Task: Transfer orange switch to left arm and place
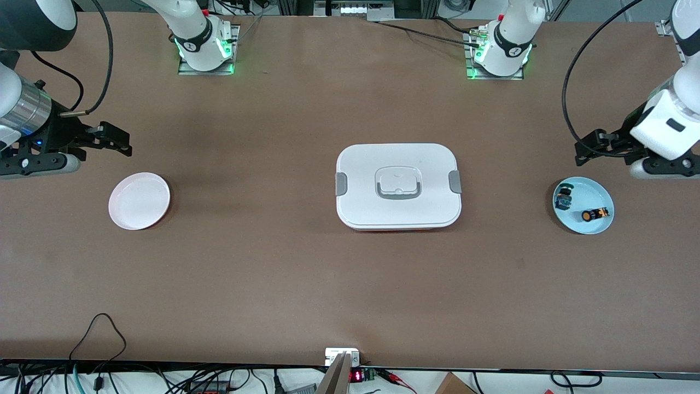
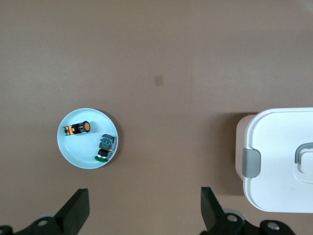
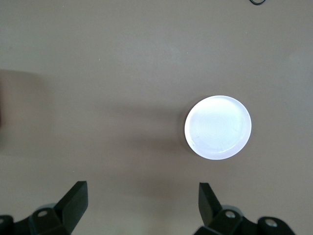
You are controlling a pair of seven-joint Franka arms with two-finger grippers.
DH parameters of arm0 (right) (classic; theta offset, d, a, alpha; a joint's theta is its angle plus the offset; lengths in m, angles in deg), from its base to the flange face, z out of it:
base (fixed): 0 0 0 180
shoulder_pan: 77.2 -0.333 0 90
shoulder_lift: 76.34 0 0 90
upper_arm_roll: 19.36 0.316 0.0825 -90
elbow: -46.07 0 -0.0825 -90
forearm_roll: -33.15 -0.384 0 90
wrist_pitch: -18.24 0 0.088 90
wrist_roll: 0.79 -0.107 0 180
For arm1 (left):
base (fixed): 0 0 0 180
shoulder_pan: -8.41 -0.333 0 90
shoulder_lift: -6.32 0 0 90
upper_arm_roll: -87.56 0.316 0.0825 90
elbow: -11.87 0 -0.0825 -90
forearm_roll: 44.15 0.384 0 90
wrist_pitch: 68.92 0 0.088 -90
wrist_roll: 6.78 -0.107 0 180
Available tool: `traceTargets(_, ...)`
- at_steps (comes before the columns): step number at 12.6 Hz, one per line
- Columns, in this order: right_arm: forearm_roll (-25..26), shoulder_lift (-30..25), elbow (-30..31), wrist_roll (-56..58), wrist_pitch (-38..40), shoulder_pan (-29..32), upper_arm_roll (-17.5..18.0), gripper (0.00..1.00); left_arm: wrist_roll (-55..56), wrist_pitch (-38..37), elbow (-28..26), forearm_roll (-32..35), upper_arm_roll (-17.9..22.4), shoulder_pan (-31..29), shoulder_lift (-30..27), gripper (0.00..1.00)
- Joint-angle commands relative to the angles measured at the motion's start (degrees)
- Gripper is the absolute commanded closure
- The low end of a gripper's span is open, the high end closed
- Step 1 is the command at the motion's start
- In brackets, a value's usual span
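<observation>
- matte brown flat tabletop (image 1: 273, 284), evenly lit, soft shadows
- tangled black cables (image 1: 98, 328) along its near edge
- grey metal mounting plates (image 1: 206, 68) with green glow

Two white jointed robot arms (image 1: 514, 38) with black collar bands are carried on grey metal base plates lit green. A silver cylindrical wrist segment (image 1: 24, 112) is fitted on the right arm; black cables are looped alongside both. Black two-finger grippers, the left gripper (image 1: 581, 150) and the right gripper (image 1: 124, 145), are mounted on screw-fastened brackets.

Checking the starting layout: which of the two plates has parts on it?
The light-blue plate, at the left arm's end; it holds the orange switch and a blue component. The pink plate holds nothing.
</observation>
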Motion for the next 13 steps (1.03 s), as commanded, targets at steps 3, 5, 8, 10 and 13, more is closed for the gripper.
traceTargets(3, -0.09, 0.45, -1.01, -0.15, 0.03, 0.52, 0.24, 0.0, -2.08, 1.86, -6.97, 1.02, 3.84, 3.41, -5.47, 0.0)
traceTargets(5, -0.09, 0.45, -1.01, -0.15, 0.03, 0.52, 0.23, 0.0, -2.08, 1.51, -7.06, 1.11, 4.29, 4.12, -5.2, 0.0)
traceTargets(8, -0.09, 0.45, -1.01, -0.15, 0.03, 0.52, 0.23, 0.0, -2.08, 1.51, -6.98, 1.11, 4.38, 4.21, -5.03, 0.0)
traceTargets(10, -0.09, 0.45, -1.01, -0.15, 0.03, 0.52, 0.23, 0.0, -2.08, 1.51, -6.98, 1.11, 4.38, 4.21, -4.94, 0.0)
traceTargets(13, -0.09, 0.45, -1.01, -0.15, 0.03, 0.52, 0.15, 0.0, -1.99, 1.51, -6.71, 1.11, 4.38, 4.3, -4.76, 0.0)
